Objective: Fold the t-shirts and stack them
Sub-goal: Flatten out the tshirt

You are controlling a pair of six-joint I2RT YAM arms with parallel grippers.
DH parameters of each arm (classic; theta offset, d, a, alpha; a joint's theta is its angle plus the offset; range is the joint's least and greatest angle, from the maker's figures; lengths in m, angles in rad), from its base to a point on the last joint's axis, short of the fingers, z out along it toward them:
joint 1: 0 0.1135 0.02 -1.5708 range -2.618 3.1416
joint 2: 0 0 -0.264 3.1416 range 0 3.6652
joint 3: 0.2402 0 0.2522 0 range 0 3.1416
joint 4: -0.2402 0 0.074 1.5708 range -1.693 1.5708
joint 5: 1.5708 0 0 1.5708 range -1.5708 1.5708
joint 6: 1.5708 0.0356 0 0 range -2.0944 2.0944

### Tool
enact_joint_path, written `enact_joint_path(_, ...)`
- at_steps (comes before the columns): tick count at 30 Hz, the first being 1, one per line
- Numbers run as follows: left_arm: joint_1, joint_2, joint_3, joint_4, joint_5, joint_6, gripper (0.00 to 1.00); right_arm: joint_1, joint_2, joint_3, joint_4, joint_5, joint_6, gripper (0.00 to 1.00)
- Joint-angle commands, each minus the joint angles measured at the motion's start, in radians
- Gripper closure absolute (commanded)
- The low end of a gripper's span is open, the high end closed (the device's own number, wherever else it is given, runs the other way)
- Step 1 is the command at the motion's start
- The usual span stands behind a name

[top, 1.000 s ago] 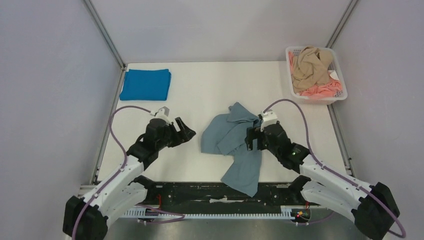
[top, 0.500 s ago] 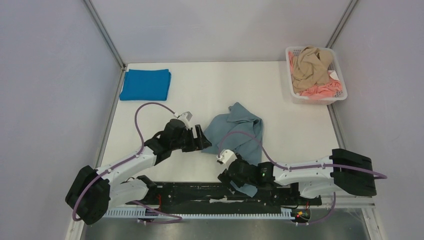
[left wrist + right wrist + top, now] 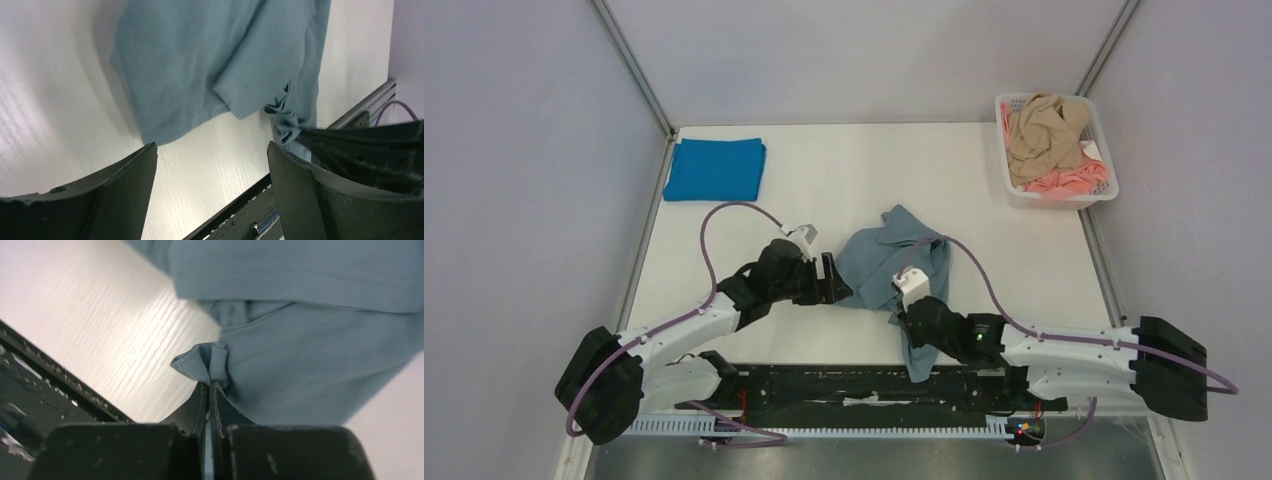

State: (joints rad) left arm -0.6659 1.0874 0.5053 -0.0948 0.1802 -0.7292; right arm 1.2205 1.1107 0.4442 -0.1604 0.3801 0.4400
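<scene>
Top view: the grey tee [image 3: 892, 255] is seen crumpled at mid-frame on the white table [image 3: 854, 175]. One tail of it runs down toward the black rail [image 3: 824, 385] at the bottom edge.

Right gripper [image 3: 904, 312]: placed low, at the lower right part of the grey tee. In the right wrist view the jaws are pressed together, with a small bunched fold of the grey cloth pinched at the tips. The rest of the tee is spread across the top and right of that frame.

Left gripper [image 3: 832, 282]: set just beside the tee's left edge. In the left wrist view the fingers [image 3: 115, 195] are spread wide with nothing between them but bare table. The tee fills the upper centre of that frame, ahead of the tips. Contact with the cloth cannot be told.

Blue tee [image 3: 715, 168]: folded flat into a rectangle in the table's upper left corner, well apart from both grippers.

Basket [image 3: 1098, 128]: white, in the upper right corner. A tan tee [image 3: 1042, 128] is heaped in it above a pink tee [image 3: 1072, 181].
</scene>
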Motion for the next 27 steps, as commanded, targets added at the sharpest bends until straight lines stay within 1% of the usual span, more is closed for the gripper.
enact_joint_path(1, -0.088, 0.044, 0.068, 0.086, -0.002, 0.095, 0.14, -0.107, -0.201, -0.072, -0.016, 0.136, 0.048, 1.0)
enact_joint_path(2, -0.113, 0.066, 0.072, 0.09, 0.001, 0.113, 0.14, -0.141, -0.265, -0.098, -0.017, 0.161, 0.066, 1.0)
enact_joint_path(3, -0.13, 0.087, 0.082, 0.128, 0.006, 0.134, 0.14, -0.178, -0.33, -0.129, -0.016, 0.197, 0.088, 1.0)
enact_joint_path(5, -0.161, 0.154, 0.116, 0.132, 0.004, 0.158, 0.14, -0.238, -0.44, -0.182, -0.011, 0.251, 0.116, 1.0)
enact_joint_path(7, -0.17, 0.228, 0.157, 0.129, -0.004, 0.162, 0.14, -0.278, -0.52, -0.221, 0.0, 0.264, 0.116, 1.0)
enact_joint_path(9, -0.172, 0.309, 0.206, 0.117, -0.006, 0.168, 0.15, -0.29, -0.559, -0.251, 0.026, 0.237, 0.098, 1.0)
enact_joint_path(12, -0.188, 0.405, 0.268, 0.115, 0.049, 0.176, 0.21, -0.292, -0.551, -0.27, 0.034, 0.212, 0.085, 1.0)
enact_joint_path(14, -0.222, 0.441, 0.295, 0.12, 0.054, 0.183, 0.22, -0.294, -0.528, -0.273, 0.036, 0.208, 0.083, 1.0)
enact_joint_path(18, -0.288, 0.487, 0.358, 0.1, -0.007, 0.199, 0.22, -0.294, -0.499, -0.269, 0.042, 0.211, 0.074, 1.0)
enact_joint_path(19, -0.294, 0.503, 0.378, 0.074, -0.028, 0.201, 0.22, -0.294, -0.5, -0.27, 0.045, 0.212, 0.072, 1.0)
enact_joint_path(27, -0.302, 0.635, 0.527, -0.027, -0.112, 0.223, 0.26, -0.296, -0.536, -0.291, 0.051, 0.201, 0.06, 1.0)
